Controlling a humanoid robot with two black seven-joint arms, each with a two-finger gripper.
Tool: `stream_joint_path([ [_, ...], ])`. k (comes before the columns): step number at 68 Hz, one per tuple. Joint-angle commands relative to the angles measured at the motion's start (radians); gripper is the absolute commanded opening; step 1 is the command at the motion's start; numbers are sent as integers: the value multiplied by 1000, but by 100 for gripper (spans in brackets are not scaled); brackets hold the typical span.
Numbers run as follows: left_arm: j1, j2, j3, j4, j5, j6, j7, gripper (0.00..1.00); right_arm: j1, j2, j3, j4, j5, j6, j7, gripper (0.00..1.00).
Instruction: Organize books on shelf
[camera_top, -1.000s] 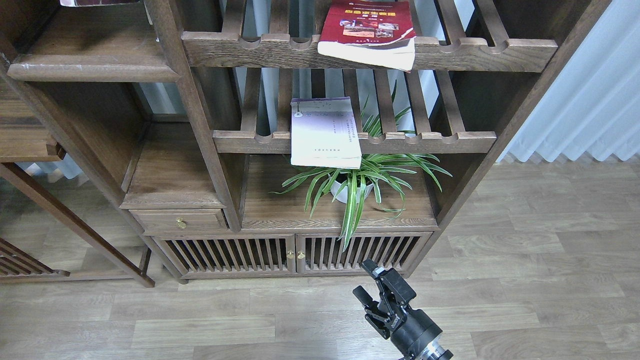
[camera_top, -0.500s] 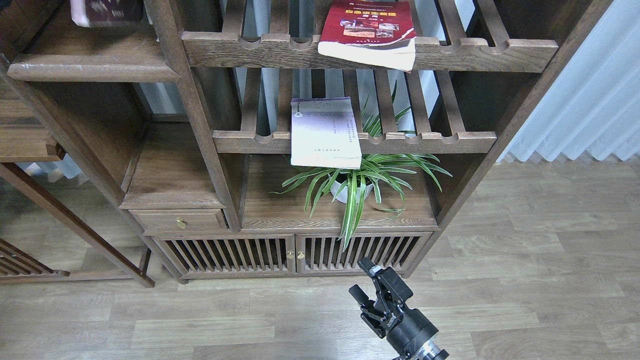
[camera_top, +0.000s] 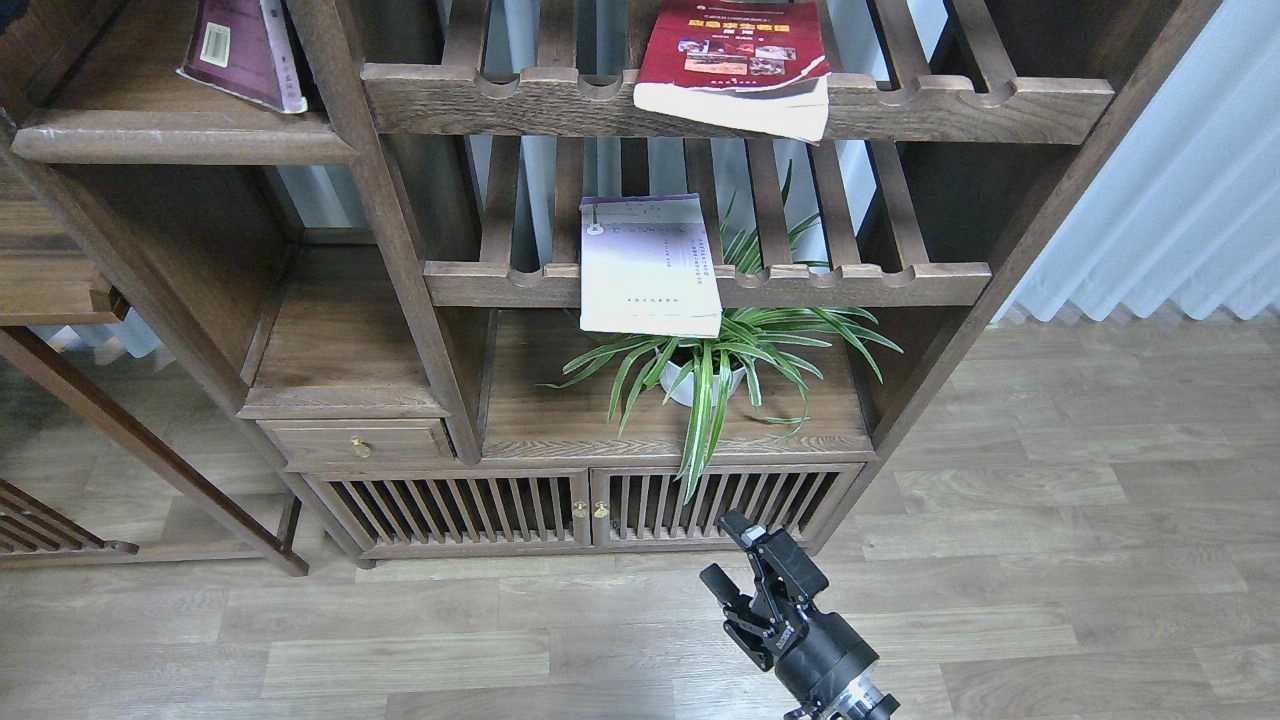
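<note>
Up at eleven o'clock, on the solid dark-brown shelf (camera_top: 180, 135) with its rounded front edge, the maroon book (camera_top: 243, 50) stands tilted, leaning to the right against the cabinet's upright post. Its back cover faces out with a pale barcode label at the upper left; the print on that label is too small to read, and the book's top is cut off by the frame.

At twelve o'clock the red book (camera_top: 738, 62) lies flat across the upper slatted rack (camera_top: 920, 105), its page block hanging over the scalloped front rail. A yellow title in Chinese characters runs above small photos on the cover, but the characters cannot be read. Just below, near the centre, the cream book (camera_top: 650, 262) with a purple top band lies on the lower slatted rack (camera_top: 860, 282) and juts past that rail; its cover print is faint and illegible. A spider plant (camera_top: 725, 355) in a white pot sits under it, the book's front corner over the leaves.

Down at six o'clock the right gripper (camera_top: 745, 560) hangs above the plank floor (camera_top: 1050, 500), well apart from every book, fingers spread with a clear gap and nothing between them. Only a tip of the left gripper shows, at the top left corner.
</note>
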Motion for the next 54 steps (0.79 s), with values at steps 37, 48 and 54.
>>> stream_joint_path([
  [37, 562, 269, -278, -601, -117, 0, 24, 44, 92, -20, -2, 64, -11, 0, 5, 100],
  [48, 692, 263, -354, -697, -135, 0, 24, 44, 127, -32, 3, 157, -11, 0, 8, 99],
  [54, 749, 257, -369, -753, -163, 0, 26, 44, 147, -37, 3, 170, -13, 0, 14, 99],
])
